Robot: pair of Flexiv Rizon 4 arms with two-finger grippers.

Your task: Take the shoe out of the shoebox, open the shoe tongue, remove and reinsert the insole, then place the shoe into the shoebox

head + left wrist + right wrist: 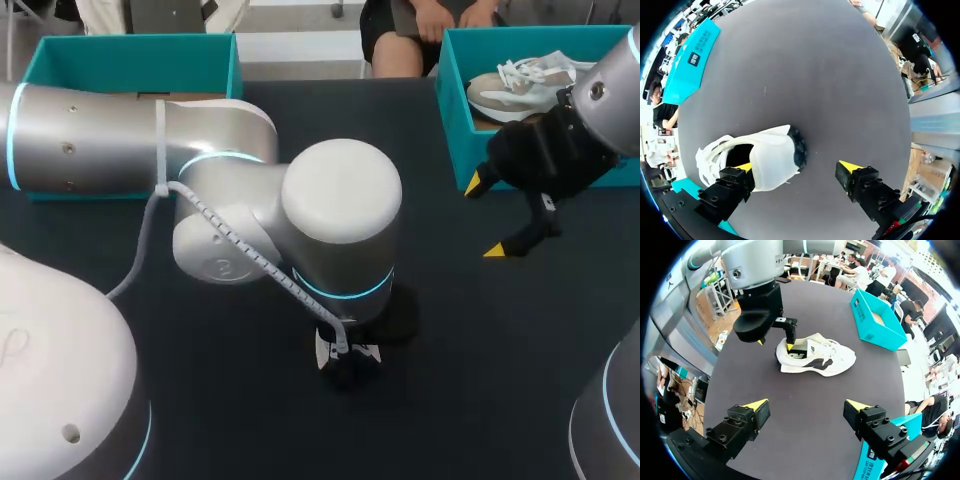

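Dark table (470, 330), shoe (772, 160) around one finger (743, 167) of wide left jaws; right jaws wide, empty.

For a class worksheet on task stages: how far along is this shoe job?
Done: the shoe lies on the table. In hand: left gripper, open, one finger inside its opening. Left: insole out and back, then shoe into the shoebox.

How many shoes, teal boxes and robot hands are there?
Shoes: 2 (loose shoe, boxed shoe)
Teal boxes: 2 (left box, right box)
Hands: 2 (left hand, right hand)
Total: 6
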